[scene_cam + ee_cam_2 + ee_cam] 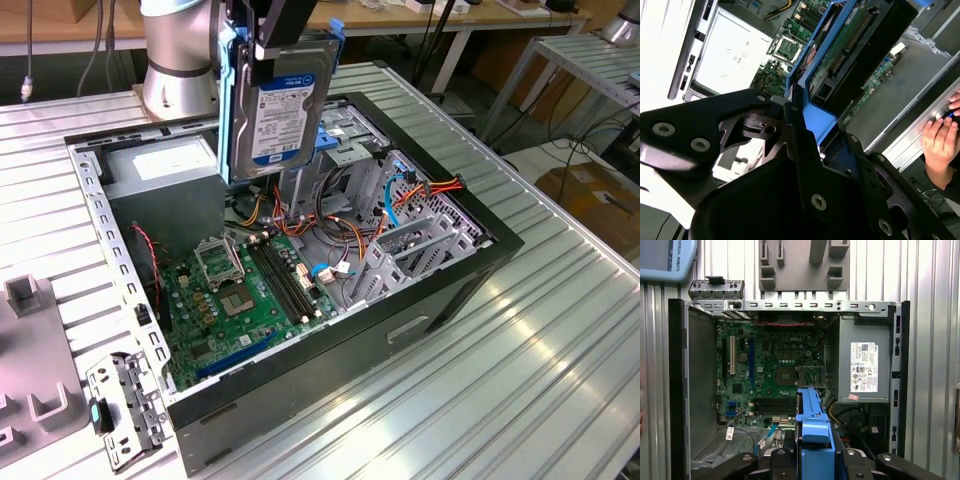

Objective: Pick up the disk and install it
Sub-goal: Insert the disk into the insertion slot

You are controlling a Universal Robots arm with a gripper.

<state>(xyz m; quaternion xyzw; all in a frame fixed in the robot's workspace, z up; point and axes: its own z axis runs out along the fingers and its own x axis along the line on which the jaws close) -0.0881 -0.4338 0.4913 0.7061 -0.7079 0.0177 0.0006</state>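
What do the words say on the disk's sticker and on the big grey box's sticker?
On the disk, held upright by the claw over the computer case: a label with barcodes and tiny print, too small to read.
On the grey box: a white sticker with tiny print and symbols, too small to read.
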